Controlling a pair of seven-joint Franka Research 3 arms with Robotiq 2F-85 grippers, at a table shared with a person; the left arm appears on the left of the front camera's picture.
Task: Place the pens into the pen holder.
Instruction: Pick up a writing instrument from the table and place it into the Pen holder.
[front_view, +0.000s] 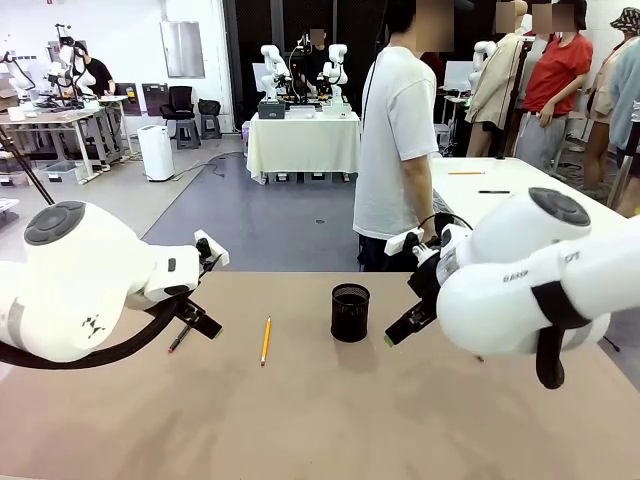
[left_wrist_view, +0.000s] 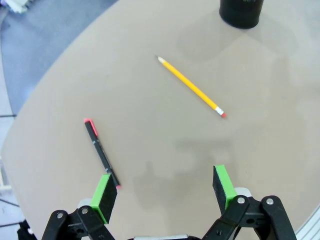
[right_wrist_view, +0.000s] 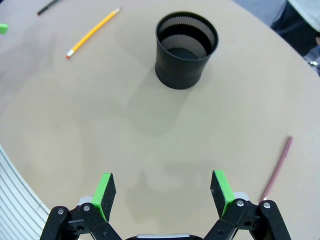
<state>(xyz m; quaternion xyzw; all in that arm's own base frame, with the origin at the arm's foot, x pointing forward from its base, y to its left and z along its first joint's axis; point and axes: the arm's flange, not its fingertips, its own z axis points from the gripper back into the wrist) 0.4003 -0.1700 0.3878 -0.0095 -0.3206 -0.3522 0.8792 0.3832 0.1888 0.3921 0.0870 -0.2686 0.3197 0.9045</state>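
Note:
The black mesh pen holder (front_view: 350, 312) (right_wrist_view: 186, 50) stands upright and empty at the table's middle. A yellow pencil (front_view: 266, 340) (left_wrist_view: 191, 87) (right_wrist_view: 93, 32) lies flat to its left. Further left lies a black pen with a red end (front_view: 180, 338) (left_wrist_view: 101, 152), just beneath my left gripper (front_view: 200, 325) (left_wrist_view: 165, 192), which hovers open and holds nothing. A reddish-brown pencil (right_wrist_view: 277, 167) lies on the table beside my right gripper (right_wrist_view: 162, 190). That gripper (front_view: 395, 335) hangs open and empty, right of the holder (left_wrist_view: 241, 12).
The tan table (front_view: 300, 420) has free room in front of the holder. A person in a white T-shirt (front_view: 398, 140) stands at the far edge. Behind that person is a white table (front_view: 500, 180) with two more pens on it.

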